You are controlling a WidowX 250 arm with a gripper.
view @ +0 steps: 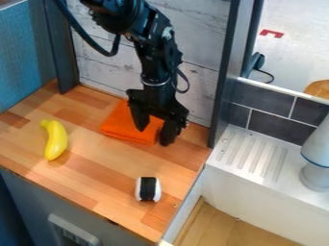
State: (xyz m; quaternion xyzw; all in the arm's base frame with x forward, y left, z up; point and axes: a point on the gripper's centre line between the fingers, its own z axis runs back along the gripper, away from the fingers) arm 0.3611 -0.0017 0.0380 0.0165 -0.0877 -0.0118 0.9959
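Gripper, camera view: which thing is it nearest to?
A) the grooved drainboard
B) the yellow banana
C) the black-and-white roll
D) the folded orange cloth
D: the gripper hangs right by the folded orange cloth, jaws apart and partly hiding it.

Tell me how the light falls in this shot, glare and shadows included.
Camera view: soft, diffuse light, brightest around the white ridged drainboard; a pale sheen on the yellow banana, with only soft shading beside it; the black arm reads mostly dark, with small glints near its upper joints.
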